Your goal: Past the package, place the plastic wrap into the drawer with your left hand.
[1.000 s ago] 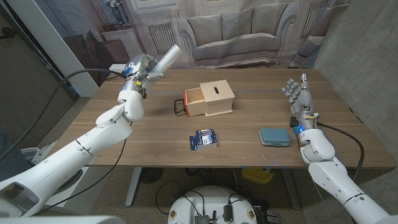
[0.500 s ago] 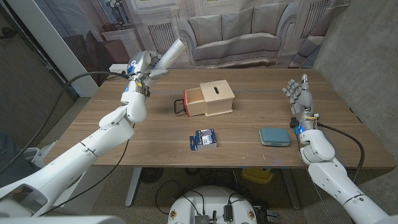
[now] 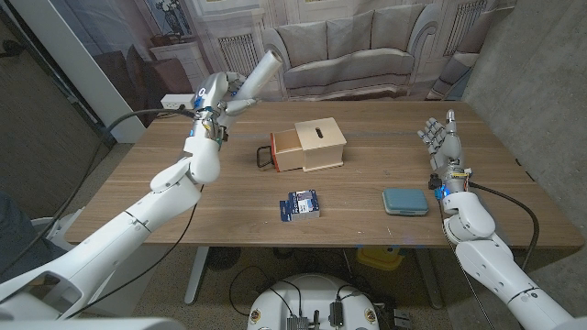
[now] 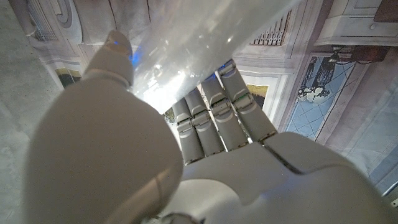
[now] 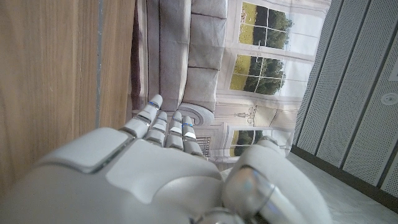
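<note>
Plastic wrap: a pale, shiny roll (image 3: 263, 70) held in the air above the table's far left corner, left of the drawer box.
Long axis: tilted, its free end pointing up and toward the far right, the lower end inside the hand.
Left hand: (image 3: 218, 94) raised off the table and wrapped around the roll; in the left wrist view the fingers (image 4: 211, 118) curl over its glossy surface (image 4: 186, 50) with the thumb pressed on the other side.
Right hand: (image 3: 441, 142) held level above the table near its right edge, fingers spread and pointing to the far side, holding nothing.
Drawer: the light wooden box (image 3: 311, 147) sits mid-table with its drawer (image 3: 285, 151) pulled out to the left; a dark handle on its front.
Package: a small blue and white pack (image 3: 300, 204) lies flat on the near side of the box; its print is too small to read.
Pad: a teal rectangular item (image 3: 404, 202) lies near the right hand.
Table: wooden top (image 3: 367, 179).
</note>
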